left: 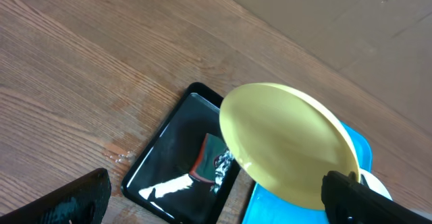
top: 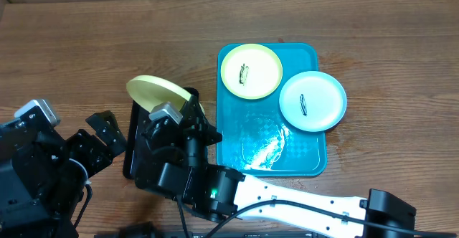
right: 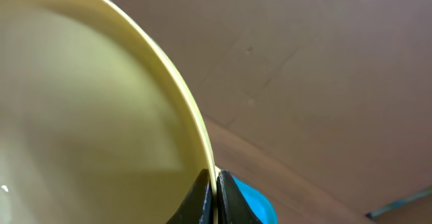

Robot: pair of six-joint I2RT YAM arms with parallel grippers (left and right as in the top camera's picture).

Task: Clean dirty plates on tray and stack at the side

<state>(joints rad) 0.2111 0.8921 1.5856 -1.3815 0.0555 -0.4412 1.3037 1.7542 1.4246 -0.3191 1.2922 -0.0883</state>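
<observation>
My right gripper (right: 214,193) is shut on the rim of a pale yellow plate (right: 88,116), holding it tilted on edge. Overhead, that plate (top: 156,91) hangs over the far end of the black tray (top: 133,141), with the right gripper (top: 191,98) at its right edge. The turquoise tray (top: 237,134) carries a yellow-green plate (top: 251,70) and a pale blue-white plate (top: 313,101), each with a dark mark at its centre. My left gripper (top: 109,134) stands open and empty left of the black tray. In the left wrist view the held plate (left: 287,143) is well beyond the open left gripper's (left: 216,204) fingers.
The black tray (left: 179,160) holds a wet-looking red and green sponge (left: 206,160). A wet sheen lies on the turquoise tray's near half (top: 265,148). Bare wooden table (top: 86,44) extends to the left and far side.
</observation>
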